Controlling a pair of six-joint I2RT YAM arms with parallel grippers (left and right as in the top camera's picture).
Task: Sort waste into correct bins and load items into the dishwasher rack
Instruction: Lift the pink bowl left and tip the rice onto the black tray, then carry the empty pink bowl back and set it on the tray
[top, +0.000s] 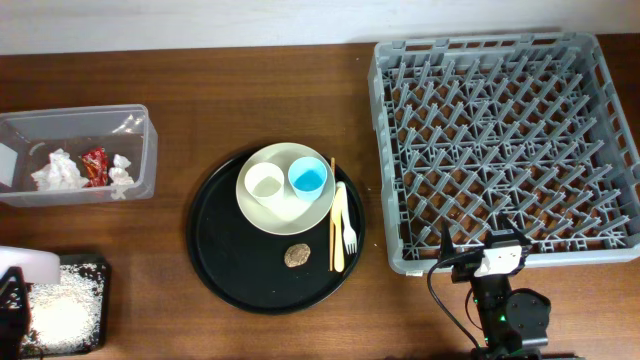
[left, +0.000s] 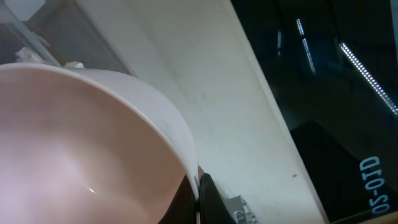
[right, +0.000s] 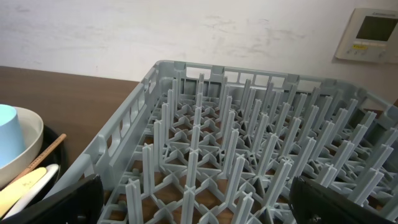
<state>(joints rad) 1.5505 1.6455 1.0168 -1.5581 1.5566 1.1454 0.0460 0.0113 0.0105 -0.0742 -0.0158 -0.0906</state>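
- Found the left end effector (left: 198, 196) clamped on the wall of the pink bowl (left: 81, 143), with one dark finger (left: 210, 202) against the outside of the rim.
- Located the bowl at the front left corner of the surface (top: 220, 110), held over the left side of the shallow black bin (top: 97, 262).
- Noted white rice-like grains (top: 60, 310) lying inside that bin.
- Located crumpled white tissues (top: 58, 172) and the red snack wrapper (top: 94, 165) inside the clear tub (top: 140, 130), at the left edge of the surface.
- Found the right end effector (right: 202, 205) spread wide and gripping nothing, with its fingers (right: 62, 202) at the lower corners of the wrist view, over the near edge of the grey rack (top: 500, 150).
- Located the cream plate (top: 275, 212) on the round black tray (top: 230, 260), between tub and rack.
- Noted the cream cup (top: 266, 182) and the blue cup (top: 308, 177) upright, side by side on the plate.
- Located the chopsticks (top: 333, 230) and the white fork (top: 345, 215) lying side by side along the right edge of the plate.
- Located the brown lump (top: 297, 255) on the tray, just in front of the plate.
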